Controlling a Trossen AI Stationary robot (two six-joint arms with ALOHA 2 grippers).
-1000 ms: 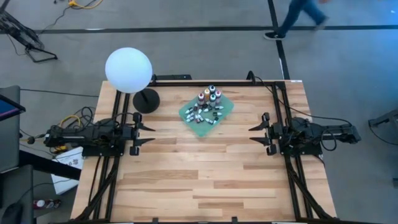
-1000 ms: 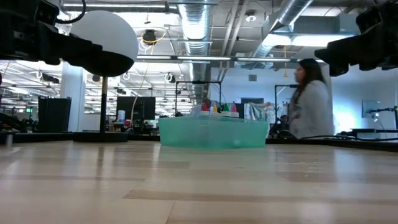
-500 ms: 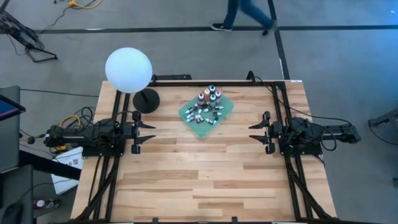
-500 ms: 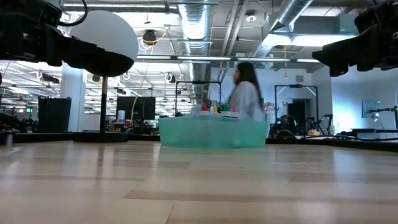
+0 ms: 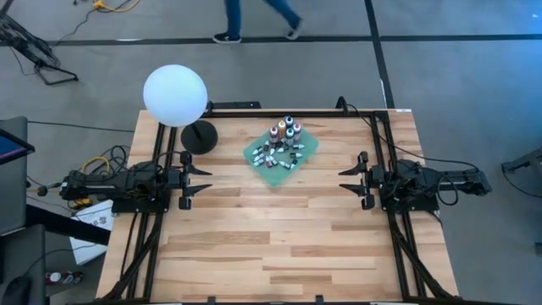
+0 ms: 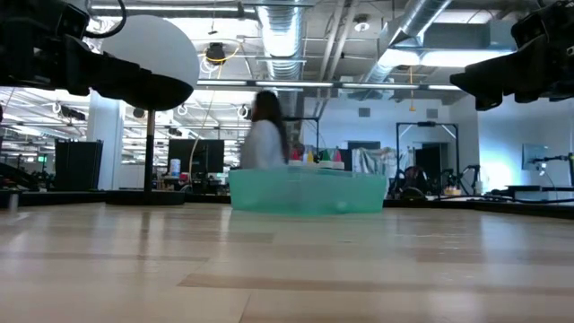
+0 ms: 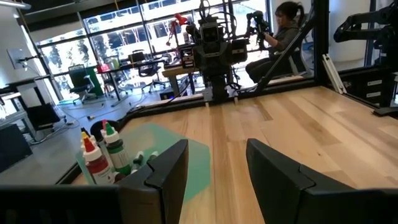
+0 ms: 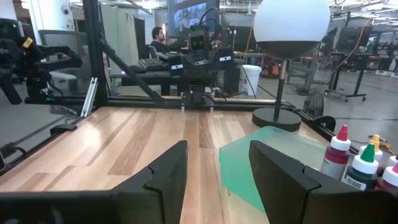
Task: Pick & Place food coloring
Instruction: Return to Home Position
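1. green bin (image 5: 273, 176) at the table's (image 5: 254, 246) far middle holds the food coloring bottles (image 5: 282, 146).
2. left gripper (image 5: 201, 180) and right gripper (image 5: 346, 181) hang spread, empty, well apart.
3. a jolt could topple upright bottles.

- Left arm (image 5: 127, 186), right arm (image 5: 419, 185): matte black, boxy jointed links, mirrored pair.
- Left gripper (image 5: 201, 180), right gripper (image 5: 347, 182): two black fingers each, pointed tips in high view.
- Wrist views: fingers (image 7: 166, 177) broad, angular, wedge-faced, smooth dark finish.
- Thin black cable (image 5: 440, 164) runs along right arm.
- Black frame rails (image 5: 144, 246) beneath each arm.
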